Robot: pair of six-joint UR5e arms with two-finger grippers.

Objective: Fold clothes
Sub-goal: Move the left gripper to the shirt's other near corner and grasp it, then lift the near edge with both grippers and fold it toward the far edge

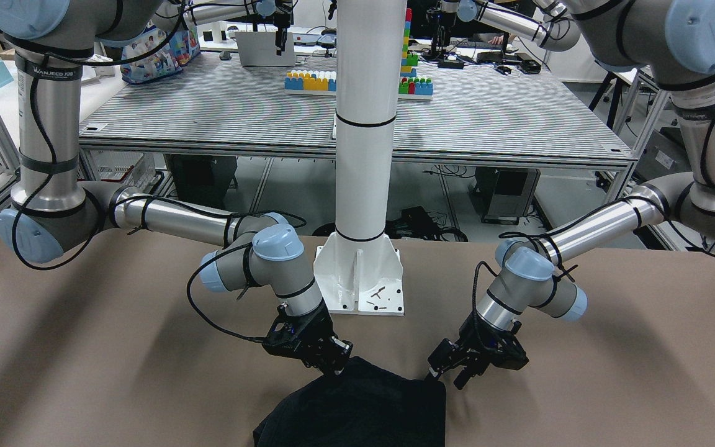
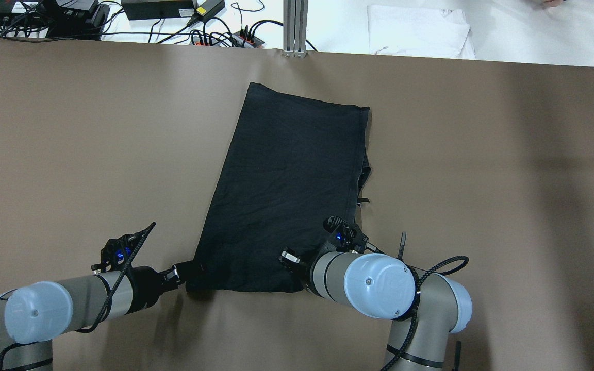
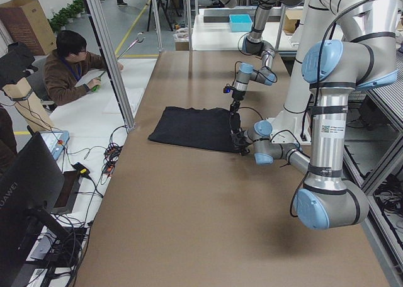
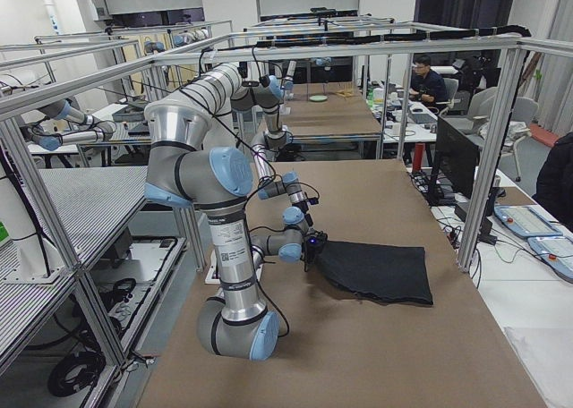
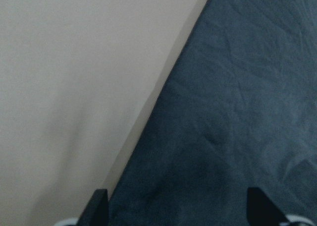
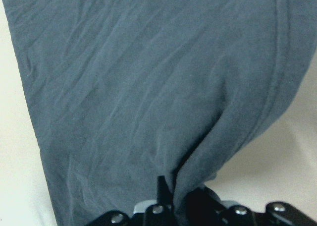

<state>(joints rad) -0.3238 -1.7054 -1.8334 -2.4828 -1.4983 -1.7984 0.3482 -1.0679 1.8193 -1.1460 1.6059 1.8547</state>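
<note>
Black garment (image 2: 286, 190): lay spread flat on the brown table (image 2: 70, 129) as a long, roughly rectangular shape, set at a slant. Far end sat close to the table's far edge, near end just in front of the two grippers. Showed light creases, a hemmed edge down the robot's right side, and a little fabric bunched out past that edge.

Left gripper (image 2: 187, 269): sat low at the garment's near left corner, released. Fingers (image 5: 99, 208) were spread wide, with the garment's slanting edge running between them and bare table on one side. Gripped nothing.

Right gripper (image 1: 336, 366): was clenched on the garment at its near right corner. A raised pleat of cloth ran up from the flat fabric into the closed jaws.

Arms: were extended low over the table, one on each side of the white post (image 1: 364, 124).

White post: stood upright on its base plate (image 1: 360, 279) at the robot's edge of the table, near the garment but apart from it.

White cloth (image 2: 418, 31): lay folded on the white surface beyond the table's far edge.

Person (image 3: 69, 67): sat at that white surface in a brown top, well apart from the garment.
</note>
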